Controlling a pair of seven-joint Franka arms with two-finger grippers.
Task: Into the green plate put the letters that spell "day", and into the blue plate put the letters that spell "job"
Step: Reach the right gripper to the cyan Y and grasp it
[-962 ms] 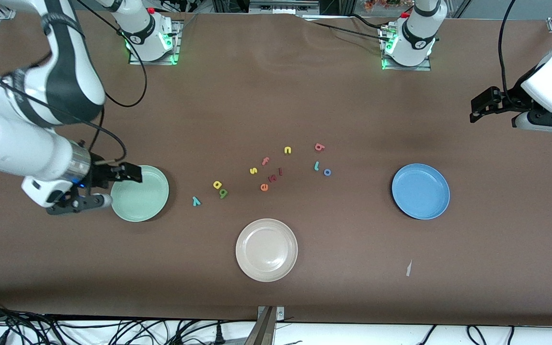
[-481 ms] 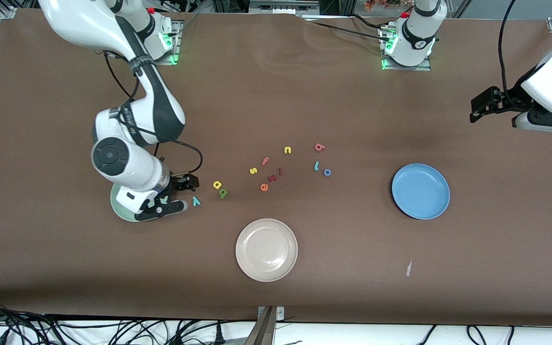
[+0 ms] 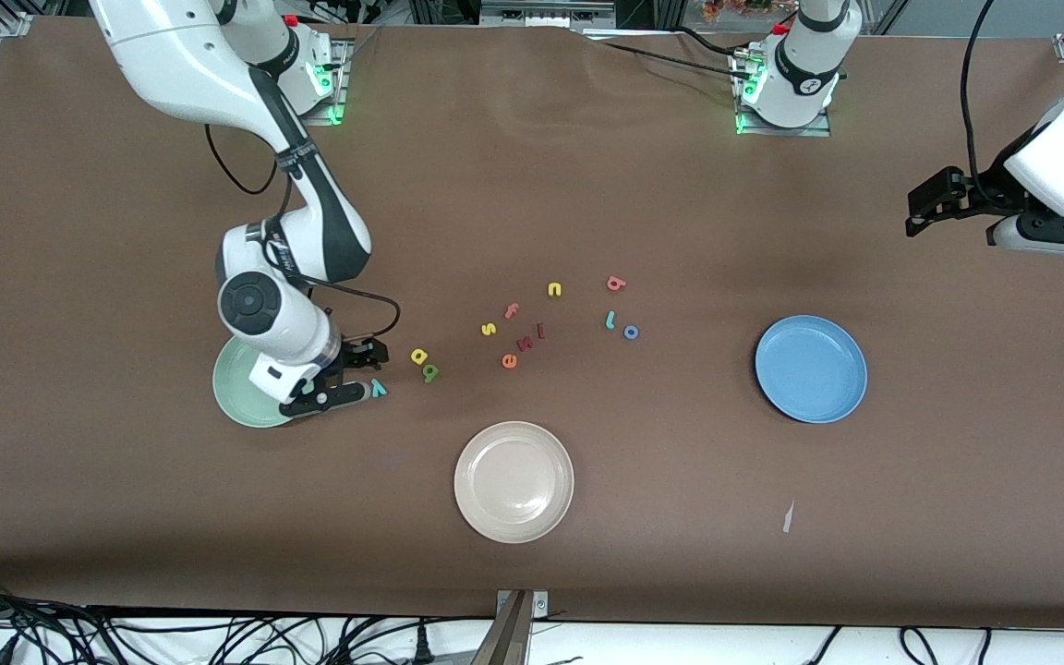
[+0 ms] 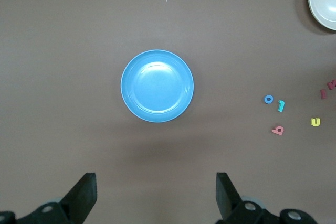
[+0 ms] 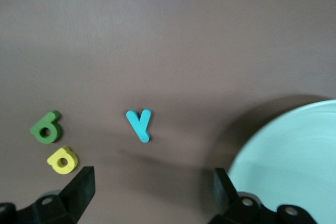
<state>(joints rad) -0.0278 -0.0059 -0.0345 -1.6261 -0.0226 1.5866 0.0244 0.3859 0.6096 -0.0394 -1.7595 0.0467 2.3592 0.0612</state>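
moved: right hand (image 3: 358, 371) has swung off green plate (image 3: 235, 392) to the "y" (image 3: 379, 388), released | left hand (image 3: 922, 211) waits, released | done: none | left: d (image 3: 418, 356), a (image 3: 430, 372), y, j (image 3: 609, 320), o (image 3: 631, 332), b (image 3: 616, 284) on bench; blue plate (image 3: 810, 368) bare

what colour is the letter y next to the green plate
Teal. The y shows best in the right wrist view.

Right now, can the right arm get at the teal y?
Probably yes. The right gripper hangs open beside the green plate, with the teal "y" lying flat on bare table just ahead of its fingers, apart from the other letters, nothing between.
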